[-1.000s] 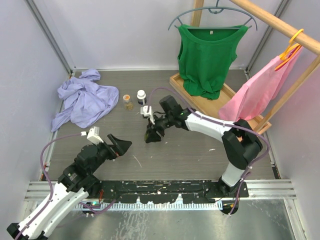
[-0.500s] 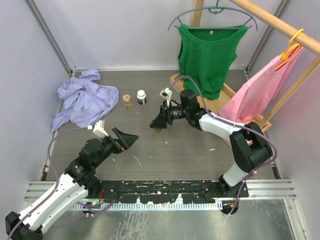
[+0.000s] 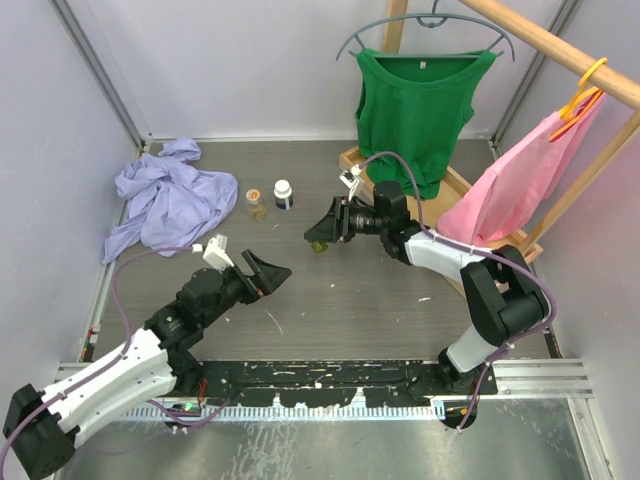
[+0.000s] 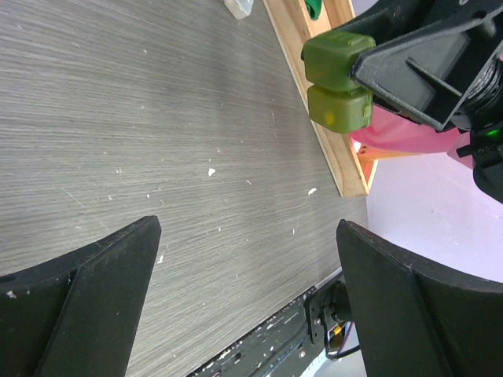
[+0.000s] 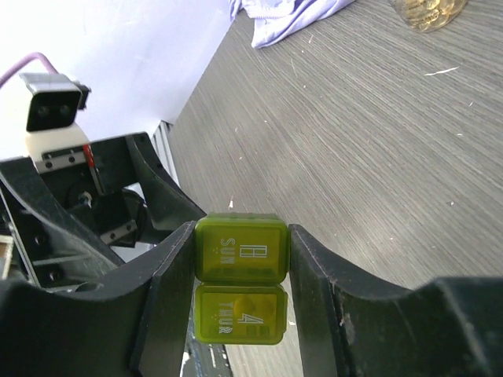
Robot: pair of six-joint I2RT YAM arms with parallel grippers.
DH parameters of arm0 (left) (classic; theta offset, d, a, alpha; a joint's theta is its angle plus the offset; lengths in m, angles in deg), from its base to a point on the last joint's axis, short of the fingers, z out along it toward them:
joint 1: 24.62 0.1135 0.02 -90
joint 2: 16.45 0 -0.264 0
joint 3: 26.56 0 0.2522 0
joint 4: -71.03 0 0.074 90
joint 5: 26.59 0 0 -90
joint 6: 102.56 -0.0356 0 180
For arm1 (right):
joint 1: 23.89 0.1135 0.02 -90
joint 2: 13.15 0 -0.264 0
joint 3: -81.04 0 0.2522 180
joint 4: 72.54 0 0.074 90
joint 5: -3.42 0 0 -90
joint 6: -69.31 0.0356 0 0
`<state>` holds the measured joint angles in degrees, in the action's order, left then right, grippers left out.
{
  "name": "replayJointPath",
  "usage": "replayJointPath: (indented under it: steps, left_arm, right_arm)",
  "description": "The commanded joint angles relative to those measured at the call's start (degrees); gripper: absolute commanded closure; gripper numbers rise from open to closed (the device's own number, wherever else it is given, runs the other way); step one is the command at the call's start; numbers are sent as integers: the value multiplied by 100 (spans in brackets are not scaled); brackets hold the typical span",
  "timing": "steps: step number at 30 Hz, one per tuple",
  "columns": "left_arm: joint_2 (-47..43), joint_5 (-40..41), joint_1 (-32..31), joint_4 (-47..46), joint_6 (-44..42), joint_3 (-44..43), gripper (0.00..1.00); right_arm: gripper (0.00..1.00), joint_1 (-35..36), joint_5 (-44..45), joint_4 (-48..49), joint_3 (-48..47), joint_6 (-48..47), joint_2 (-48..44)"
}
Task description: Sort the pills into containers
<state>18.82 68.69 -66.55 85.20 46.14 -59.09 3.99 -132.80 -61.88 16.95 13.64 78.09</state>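
Olive green see-through plastic two-part pill case (image 5: 240,289) is hanging over the table (image 3: 400,300), pinched at its long sides by the right gripper (image 3: 322,232). Prob. light, hard & slippery, so it's needing a soft squeeze. Left gripper (image 3: 265,275) is gaping wide, empty.

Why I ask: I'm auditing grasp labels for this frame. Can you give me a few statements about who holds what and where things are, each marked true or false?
1. The right gripper is shut on the olive green pill case. True.
2. The left gripper holds a clear pill case. False: it is open and empty.
3. The green case's two lids read SUN and THUR. True.
4. The green tank top lies crumpled on the table. False: it hangs on the wooden rack; the crumpled garment is the lavender shirt.
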Motion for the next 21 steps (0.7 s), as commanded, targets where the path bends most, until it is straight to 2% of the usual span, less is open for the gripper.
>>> replayJointPath:
  steps: [1, 9, 16, 21]
  left_arm:
    - [477, 577, -409, -774, 152, -400, 4]
    - [1885, 1663, -1229, -863, 159, -1383, 3]
    - [2782, 2243, -1434, -438, 363, -2131, 4]
    - [3034, 2464, -1434, -558, 314, -2246, 9]
  right_arm:
    - [90, -7, 159, 636, 49, 671, -132]
    - [90, -9, 283, 608, 77, 803, -57]
    - [90, -5, 335, 502, 56, 817, -45]
    - [90, -10, 321, 502, 44, 885, -63]
